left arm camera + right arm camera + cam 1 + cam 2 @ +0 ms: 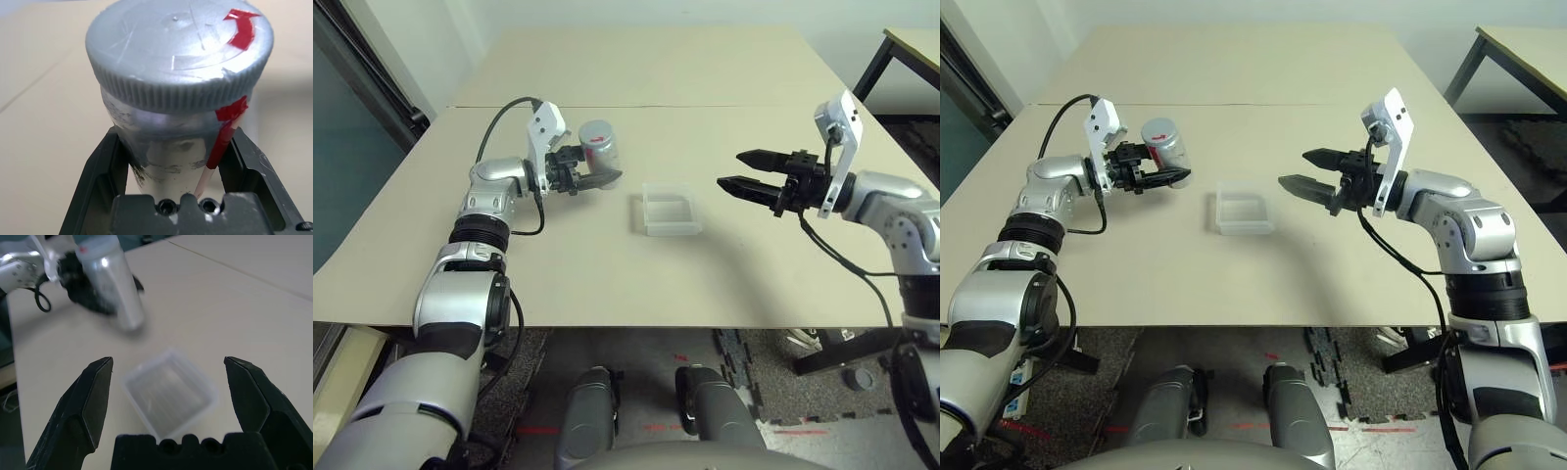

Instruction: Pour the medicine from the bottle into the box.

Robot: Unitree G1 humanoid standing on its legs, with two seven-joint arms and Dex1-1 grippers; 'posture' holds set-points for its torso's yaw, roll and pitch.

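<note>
The silver-grey bottle with a red stripe is held a little above the table at the left, between the black fingers of my left gripper, which is shut on its body. In the left wrist view the grey ribbed cap sits on the bottle. The medicine is hidden. The clear square box rests on the table at the middle, to the right of the bottle. My right gripper hovers open just right of the box, pointing at it; the box shows between its fingers.
The beige table has a seam running across behind the bottle. Its front edge lies near my body. A second table with dark legs stands at the far right. A dark panel borders the left side.
</note>
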